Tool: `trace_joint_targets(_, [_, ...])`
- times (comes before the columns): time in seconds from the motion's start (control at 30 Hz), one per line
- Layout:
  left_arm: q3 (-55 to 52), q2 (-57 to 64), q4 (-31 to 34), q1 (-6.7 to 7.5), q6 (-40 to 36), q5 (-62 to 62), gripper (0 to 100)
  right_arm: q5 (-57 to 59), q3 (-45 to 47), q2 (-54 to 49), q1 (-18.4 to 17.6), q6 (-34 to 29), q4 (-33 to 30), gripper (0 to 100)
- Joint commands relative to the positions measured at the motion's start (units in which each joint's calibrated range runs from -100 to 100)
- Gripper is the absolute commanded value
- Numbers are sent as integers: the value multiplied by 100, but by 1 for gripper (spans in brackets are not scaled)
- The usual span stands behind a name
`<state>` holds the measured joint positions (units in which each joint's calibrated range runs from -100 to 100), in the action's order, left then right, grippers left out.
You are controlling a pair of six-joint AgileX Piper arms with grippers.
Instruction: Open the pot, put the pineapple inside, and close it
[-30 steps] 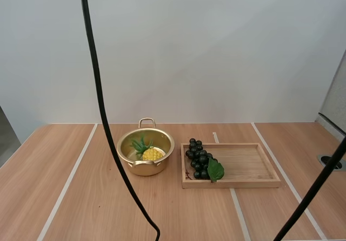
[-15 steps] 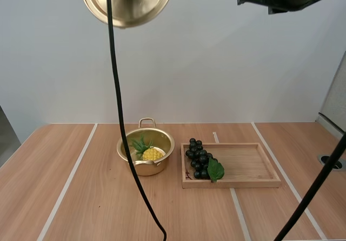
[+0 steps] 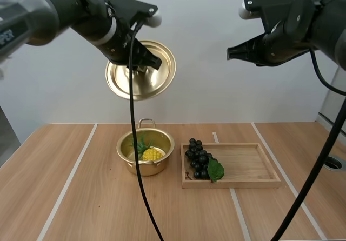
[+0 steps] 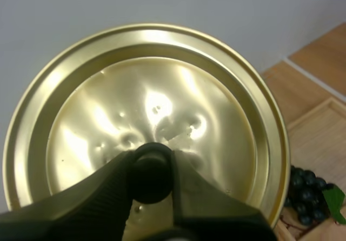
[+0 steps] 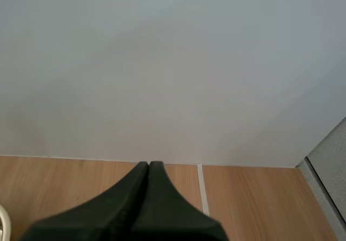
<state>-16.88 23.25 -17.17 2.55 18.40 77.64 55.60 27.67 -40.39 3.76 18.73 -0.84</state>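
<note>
A gold pot [image 3: 145, 151] stands open on the table with a yellow pineapple [image 3: 152, 154] lying inside it. High above the pot my left gripper [image 3: 142, 64] is shut on the black knob [image 4: 150, 165] of the gold lid [image 3: 141, 70], which hangs tilted with its top face toward the arm. In the left wrist view the two fingers pinch the knob against the lid [image 4: 146, 116]. My right gripper [image 3: 230, 53] hovers high over the tray, fingers [image 5: 147, 168] lying together with nothing between them.
A wooden tray [image 3: 246, 165] lies right of the pot with a bunch of dark grapes [image 3: 199, 159] and a green leaf at its left end. Pale strips cross the wooden tabletop [image 3: 65, 187].
The left arm has come down with the lid, from the frame's top edge to a spot above the pot. The right arm has also lowered into view.
</note>
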Motion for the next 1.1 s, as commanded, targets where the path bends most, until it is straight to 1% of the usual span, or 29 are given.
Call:
trace_joint_targets(0.0, [-397, -78, -142, 7, 87, -458, 0, -577, 327, -48, 19, -3, -32, 0])
trace_joint_targets(0.23, [-1502, -120, -142, 7, 283, -1583, 0, -1218, 961, -47, 19, 127, -44, 0])
trace_joint_targets(0.33, [-1764, -197, -142, 7, 455, -1861, 0, -1395, 1148, -47, 19, 186, -44, 0])
trace_joint_targets(0.57, [-1847, -841, -167, 7, 454, -1635, 0, -1659, 1428, 31, 19, 286, -33, 0])
trace_joint_targets(0.8, [-1847, -1418, -167, 7, 498, -1658, 0, -1612, 1426, 286, 19, 295, -33, 0])
trace_joint_targets(1.07, [-1847, -1798, -188, 7, 608, -1839, 0, -1612, 1426, 555, 19, 295, -33, 0])
